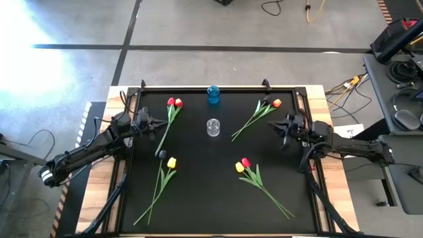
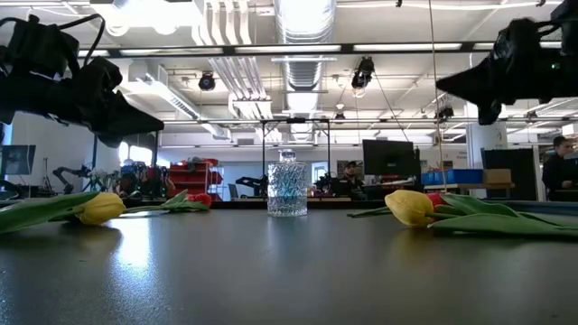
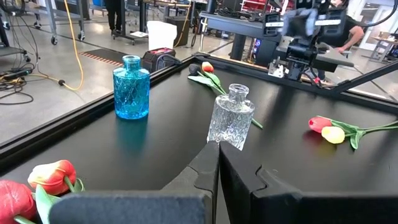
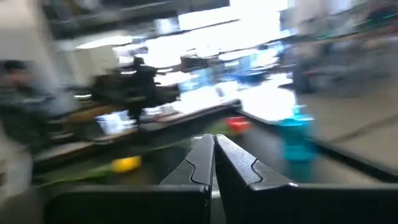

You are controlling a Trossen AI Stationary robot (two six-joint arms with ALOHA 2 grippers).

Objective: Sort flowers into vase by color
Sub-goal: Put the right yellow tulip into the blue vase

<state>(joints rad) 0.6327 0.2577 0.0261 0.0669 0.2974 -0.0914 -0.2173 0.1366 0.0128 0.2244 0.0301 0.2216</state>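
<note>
A matte black table surface (image 1: 218, 192), bounded by a raised black rim and light wooden borders, is seen with open room across its centre and near half. The left gripper (image 1: 153, 123) is held above the left edge and the right gripper (image 1: 280, 125) above the right edge; both jaws are pressed together, nothing held. Four pairs of tulips (image 1: 173, 111) are laid flat toward the corners, long thin green stems pointing toward the near side. Two ribbed glass vases stand upright mid-table: a clear vase (image 1: 213, 127) and a blue vase (image 1: 213, 94) near the far rim
</note>
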